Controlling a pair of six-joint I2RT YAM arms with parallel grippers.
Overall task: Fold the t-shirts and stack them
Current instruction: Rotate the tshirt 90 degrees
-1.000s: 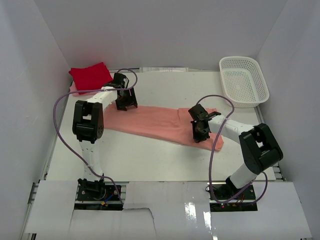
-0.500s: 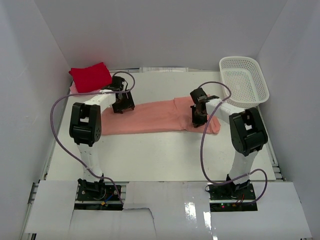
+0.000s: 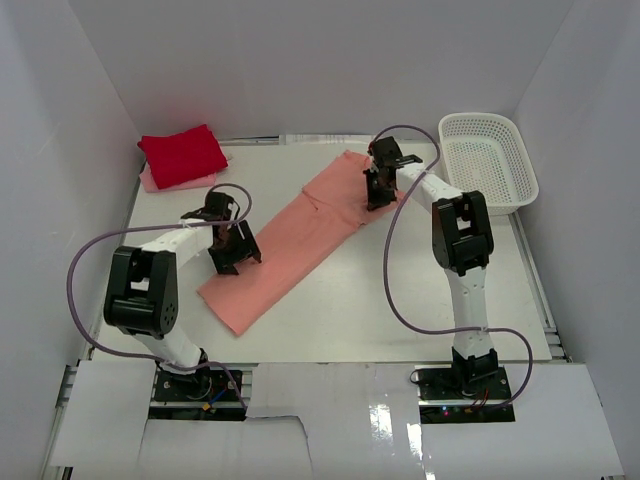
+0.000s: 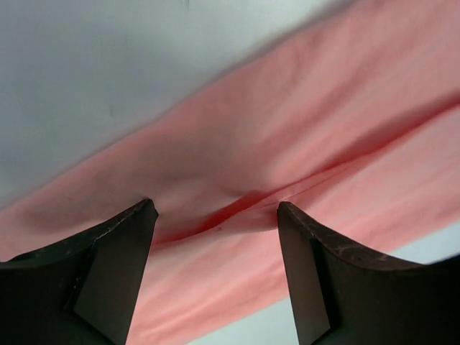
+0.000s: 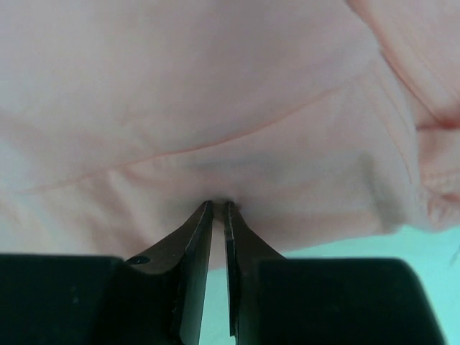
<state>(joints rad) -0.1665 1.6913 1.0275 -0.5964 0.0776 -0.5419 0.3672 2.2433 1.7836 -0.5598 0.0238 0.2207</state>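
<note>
The salmon-pink t-shirt [image 3: 300, 235], folded into a long strip, lies diagonally across the table from near left to far right. My right gripper [image 3: 377, 195] is shut on the strip's far end, pinching the cloth [image 5: 237, 136] between its fingertips. My left gripper [image 3: 232, 262] is open over the strip's near-left part, its fingers [image 4: 115, 266] standing either side of a crease in the cloth [image 4: 287, 144]. The bright red t-shirt [image 3: 182, 154] lies folded at the far left, on top of the pale pink t-shirt [image 3: 152, 181], of which only an edge shows.
A white lattice basket [image 3: 487, 162] stands at the far right corner. White walls close in the table on the left, back and right. Purple cables loop from both arms over the table.
The strip has swung from lying across the table to a diagonal. My right gripper carried its end toward the far side. My left gripper moved nearer and now stands open.
</note>
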